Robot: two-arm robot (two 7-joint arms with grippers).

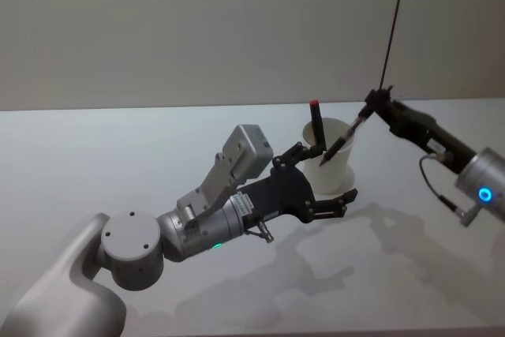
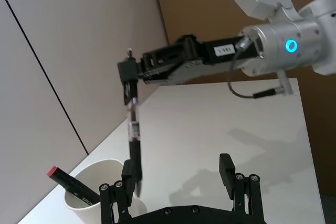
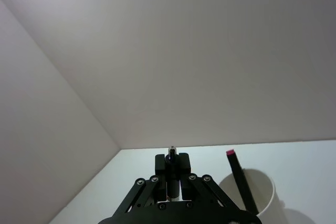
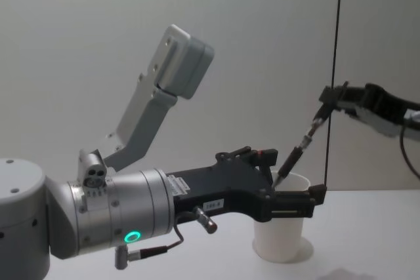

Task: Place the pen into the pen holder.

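Black pen (image 1: 344,139) pinched in right gripper (image 1: 369,108) fingers; left gripper (image 1: 325,177) wide open.

Cup (image 4: 281,237) front partly hidden behind left gripper (image 4: 289,181) in chest view; marker's (image 1: 316,125) lower end out of sight inside cup; pen (image 3: 170,178) partly hidden between right gripper's fingers (image 3: 182,167).

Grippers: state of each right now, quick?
Left gripper: open, holding nothing, fingers to one side of the cup.
Right gripper: shut on the pen, tip beside the cup.
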